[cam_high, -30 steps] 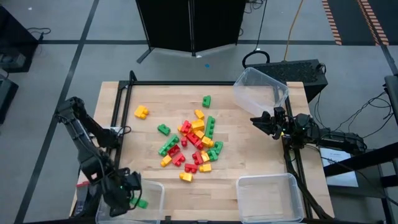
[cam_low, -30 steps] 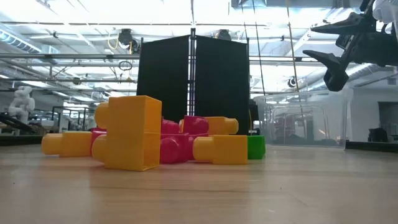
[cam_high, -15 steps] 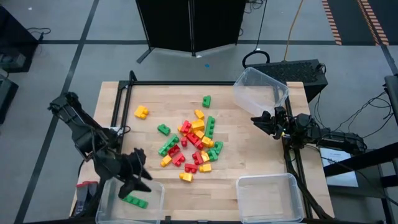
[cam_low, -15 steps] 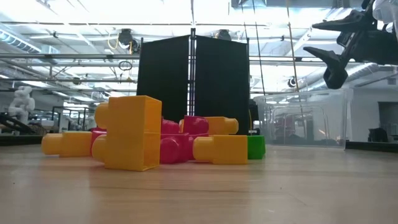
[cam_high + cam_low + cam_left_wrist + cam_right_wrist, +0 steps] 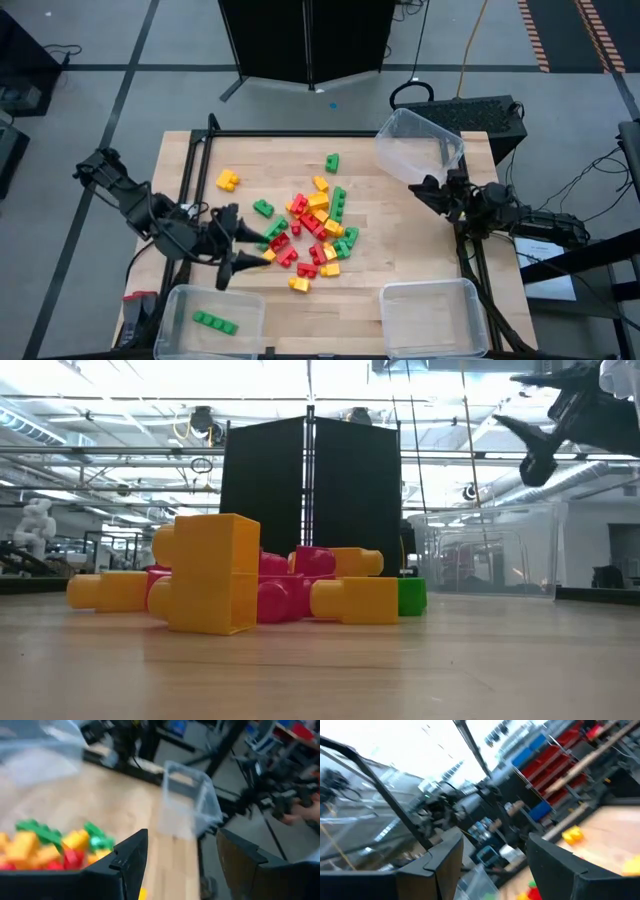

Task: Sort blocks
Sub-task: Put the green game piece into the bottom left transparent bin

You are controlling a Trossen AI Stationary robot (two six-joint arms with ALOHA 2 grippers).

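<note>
Left gripper (image 5: 236, 258), fingers apart and empty, nears the blocks (image 5: 310, 228), likely light, rigid, slippery plastic, best pinched across flat sides.

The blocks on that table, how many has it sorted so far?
Barely begun. One green block lies in the near-left clear bin; the other two bins, near right and far right, look empty. The left hand is open and holds nothing, at the left edge of the pile. The right hand, open, hangs by the far-right bin. Nearly all the red, green and yellow blocks remain.
</note>
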